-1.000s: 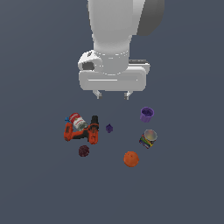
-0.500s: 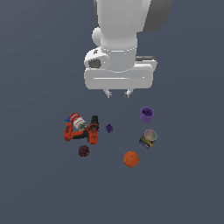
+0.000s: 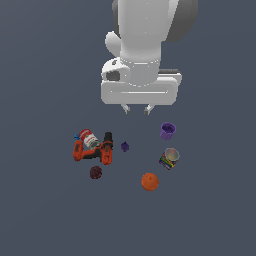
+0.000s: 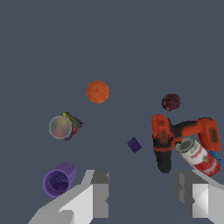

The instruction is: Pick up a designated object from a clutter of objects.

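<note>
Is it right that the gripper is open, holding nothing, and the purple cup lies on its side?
Not quite. The gripper is open and empty, but the purple cup stands upright with its mouth up, as the exterior view shows.

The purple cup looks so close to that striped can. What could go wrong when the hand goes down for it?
1. The hand hangs open to one side of the purple cup, not above it, so a straight descent would likely miss.
2. The striped can lies close by; a finger might knock it.
3. The tiny purple lump has a similar colour and could be mistaken for the target.
</note>
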Controlling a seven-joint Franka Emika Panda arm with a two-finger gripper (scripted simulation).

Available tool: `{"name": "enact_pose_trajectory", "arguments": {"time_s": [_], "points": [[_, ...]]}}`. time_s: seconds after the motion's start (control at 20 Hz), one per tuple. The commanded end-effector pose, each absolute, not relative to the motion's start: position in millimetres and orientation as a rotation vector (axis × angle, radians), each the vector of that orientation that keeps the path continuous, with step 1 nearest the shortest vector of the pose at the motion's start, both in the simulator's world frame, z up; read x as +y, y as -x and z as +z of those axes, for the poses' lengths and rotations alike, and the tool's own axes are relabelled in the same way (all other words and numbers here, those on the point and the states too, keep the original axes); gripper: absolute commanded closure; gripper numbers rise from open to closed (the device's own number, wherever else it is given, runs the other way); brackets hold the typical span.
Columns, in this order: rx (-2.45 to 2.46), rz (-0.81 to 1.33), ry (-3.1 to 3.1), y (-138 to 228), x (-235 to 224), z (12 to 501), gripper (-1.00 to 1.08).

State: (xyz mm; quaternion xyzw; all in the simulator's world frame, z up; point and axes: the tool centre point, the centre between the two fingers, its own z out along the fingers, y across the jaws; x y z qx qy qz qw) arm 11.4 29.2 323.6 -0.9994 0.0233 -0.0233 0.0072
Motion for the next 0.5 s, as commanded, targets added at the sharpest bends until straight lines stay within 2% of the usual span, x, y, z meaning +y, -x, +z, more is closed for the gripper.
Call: {"name": "enact_pose_trajectory", "arguments": {"time_s": [0.0, 0.45], "points": [[0.093, -0.07, 3.136, -11, 34, 318, -0.2], [0.211, -0.07, 3.19, -7, 61, 287, -0.2]]}}
